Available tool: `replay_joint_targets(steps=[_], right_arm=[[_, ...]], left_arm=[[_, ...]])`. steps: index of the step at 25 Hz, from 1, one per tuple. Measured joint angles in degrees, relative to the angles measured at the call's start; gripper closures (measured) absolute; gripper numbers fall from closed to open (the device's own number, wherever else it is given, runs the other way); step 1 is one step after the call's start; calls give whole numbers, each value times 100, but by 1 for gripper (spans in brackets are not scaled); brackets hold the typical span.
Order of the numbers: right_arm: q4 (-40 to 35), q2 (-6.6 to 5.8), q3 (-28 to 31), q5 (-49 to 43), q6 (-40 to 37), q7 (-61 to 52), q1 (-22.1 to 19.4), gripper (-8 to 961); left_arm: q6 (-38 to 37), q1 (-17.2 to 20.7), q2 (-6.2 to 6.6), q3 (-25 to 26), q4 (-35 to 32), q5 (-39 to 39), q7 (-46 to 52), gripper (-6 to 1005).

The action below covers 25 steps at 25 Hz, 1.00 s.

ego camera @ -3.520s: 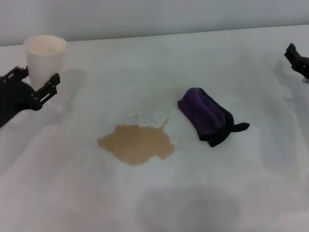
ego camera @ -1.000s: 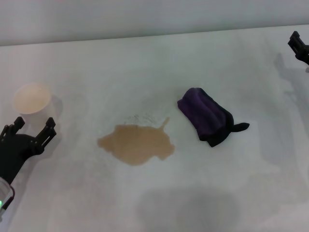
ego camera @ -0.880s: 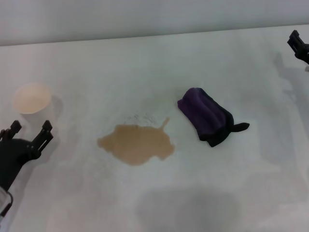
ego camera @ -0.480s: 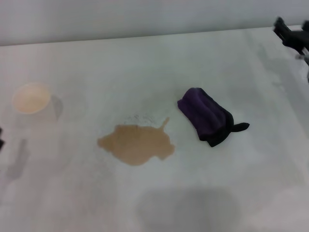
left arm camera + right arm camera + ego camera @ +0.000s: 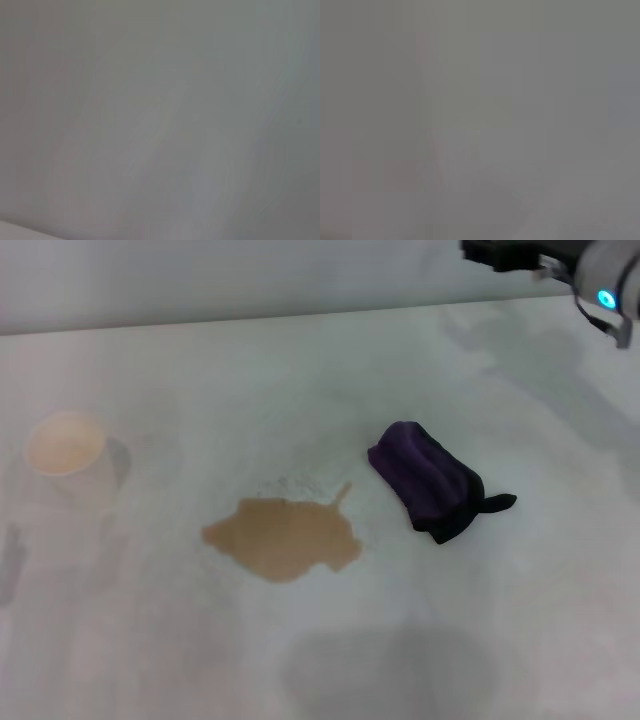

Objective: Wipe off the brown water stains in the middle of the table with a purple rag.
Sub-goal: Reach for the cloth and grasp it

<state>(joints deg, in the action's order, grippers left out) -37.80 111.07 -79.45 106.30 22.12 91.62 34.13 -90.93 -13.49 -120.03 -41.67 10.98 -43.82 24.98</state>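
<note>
My right gripper (image 5: 500, 254) is hanging high at the far right corner of the head view, over the back edge of the table (image 5: 300, 370). Only its dark body and part of the grey arm with a small blue light are showing, so I cannot tell how it is set. It is well apart from everything on the tabletop. My left gripper is not appearing in any view. Both wrist cameras are showing only a plain grey blur, with nothing I can make out.

The purple rag (image 5: 428, 480) is lying bunched on the white tabletop, right of centre, nearer to me than the gripper. Its black pointed tail is sticking out toward the right. Nothing is touching it.

The brown water stains (image 5: 282, 537) are sitting as one flat tan puddle near the middle of the table, to the left of the rag and slightly nearer to me. A thin streak is reaching from the puddle's far right edge toward the rag. A clear strip of white table is lying between puddle and rag.

A cream paper cup (image 5: 66, 446) is standing upright near the left edge, well apart from the puddle.
</note>
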Motion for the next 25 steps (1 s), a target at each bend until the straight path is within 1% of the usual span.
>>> replay_joint_targets(steps=[2, 3, 5, 6, 7, 9, 10, 11, 12, 14, 15, 16, 18, 20, 23, 25], right_arm=[[-291, -102, -298, -937, 135, -1008, 87, 96], [-376, -133, -302, -1385, 327, -1505, 158, 96], [-513, -195, -161, -2561, 947, -2627, 371, 96], [-588, -201, -69, -3173, 1261, -3133, 477, 96], [-730, -177, 58, -3805, 1590, -3634, 559, 96], [-1069, -74, 279, -4732, 2104, -4187, 607, 96], [-1288, 1, 389, -5163, 2348, -4400, 609, 96], [-1596, 112, 499, -5690, 2665, -4640, 586, 96], [-1981, 227, 576, -6181, 2947, -4818, 526, 96], [-2770, 411, 590, -7100, 3481, -5148, 375, 96], [-3257, 459, 445, -7524, 3762, -5399, 266, 96], [-3630, 462, 247, -7811, 3983, -5667, 181, 96], [-4131, 428, -93, -8084, 4393, -6181, 71, 96], [-4526, 432, -195, -8228, 4877, -6529, -4, 96], [-4777, 460, -253, -8241, 5491, -6903, -42, 96], [-4806, 462, -439, -8233, 5744, -7173, -58, 96]], left_arm=[[99, -57, 1, 0, -8, 79, -2, 122], [166, -103, 4, 1, -9, 123, -2, 122], [201, -121, 6, 1, -10, 130, -3, 122], [256, -149, 8, 4, -32, 132, -4, 122], [277, -158, 8, 7, -60, 134, -5, 122], [290, -167, 9, 10, -88, 139, -6, 122], [293, -176, 10, 10, -98, 159, -6, 123], [293, -183, 10, 9, -99, 172, -6, 123], [294, -197, 14, 10, -100, 216, -2, 123], [296, -230, 20, 10, -101, 313, 5, 123], [296, -245, 21, 10, -100, 353, 5, 123], [296, -258, 21, 10, -100, 381, 5, 123], [296, -284, 22, 10, -106, 460, 1, 122], [296, -306, 25, 10, -116, 528, 0, 122], [328, -347, 32, 9, -138, 578, -9, 122], [407, -362, 32, 10, -170, 616, -25, 123]])
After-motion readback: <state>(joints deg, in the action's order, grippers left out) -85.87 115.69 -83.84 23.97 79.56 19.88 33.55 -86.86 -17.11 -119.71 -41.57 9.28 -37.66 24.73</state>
